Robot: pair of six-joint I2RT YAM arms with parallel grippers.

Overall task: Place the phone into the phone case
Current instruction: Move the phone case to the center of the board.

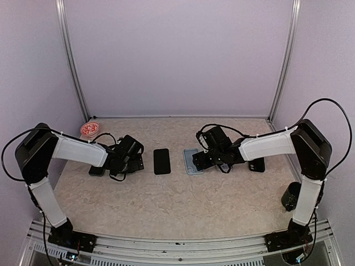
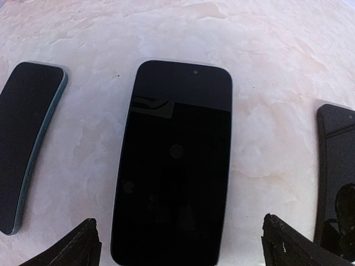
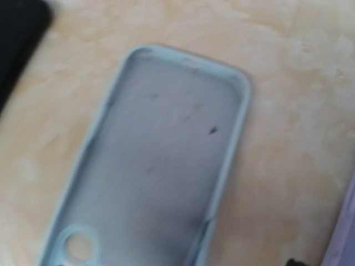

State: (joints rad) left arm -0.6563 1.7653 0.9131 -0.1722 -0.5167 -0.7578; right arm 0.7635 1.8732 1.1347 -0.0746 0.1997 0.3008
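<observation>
The left tool (image 2: 183,248) hangs low over a dark phone (image 2: 173,160) that lies flat, screen up, on the bench (image 1: 183,205). Its fingers (image 2: 83,246) are spread wide, one at 9 and one at 3 o'clock of the phone's near end, neither touching it. That stance looks meant for a pinch across the narrow width. From above, the tool hides what is under it. Yet this is not the black handset (image 1: 161,160) lying bare at the bench's middle but a different one. Other dark slabs lie to either side in the wrist view.

The phone case (image 3: 166,155) sits just at 3 o'clock of that handset. It is pale blue and flat on its back, hollow facing up, with the lens hole at 7 o'clock in the right wrist view. I take that to be so a phone can be lowered straight in. The right tool (image 1: 201,160) is over the case, perhaps to steady it. It stands wide, though its fingers do not show clearly. Nothing is in the case yet, so I judge the lift not yet begun.
</observation>
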